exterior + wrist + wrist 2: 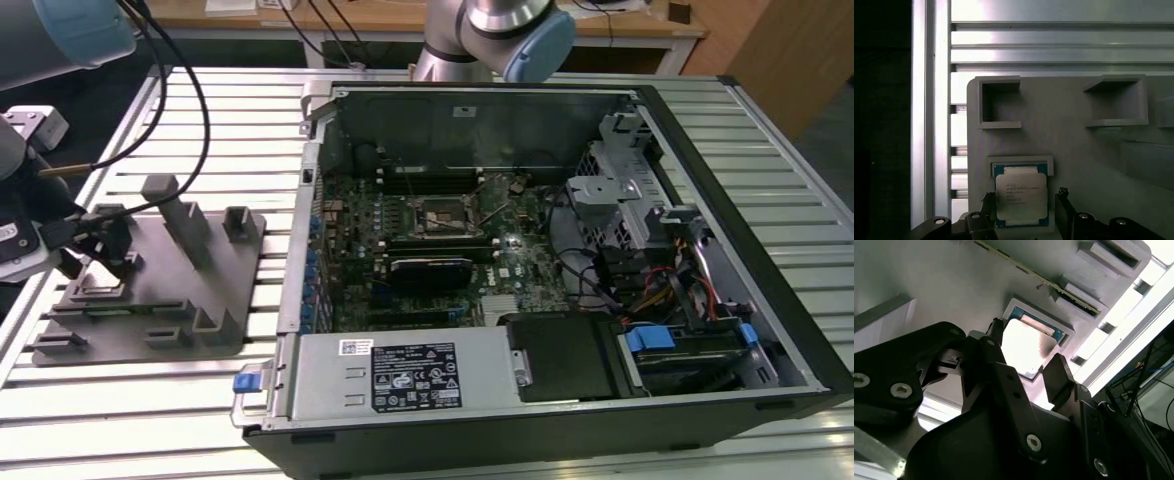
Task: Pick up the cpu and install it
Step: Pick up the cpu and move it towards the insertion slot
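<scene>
The claw [83, 250] hangs low over the grey tray [230, 300], at the exterior view's left, well apart from the open pc case [754, 200]. The tray sits on a table of metal slats [134, 420] & has tall posts [184, 222] sticking up.

The cpu [1020, 197] lies flat in a small square nest on the tray, silver side up, w/ a blue-green rim round it. In both wrist views the claw is open around it: one black finger [1063, 207] stands on each side of the cpu, very near its edges. In the first wrist view a thin gap shows btw each finger & the chip, so the claw has hold of nothing.

Inside the pc case the green board [521, 270] lies flat, & its dark square socket [438, 215] sits near the middle
</scene>
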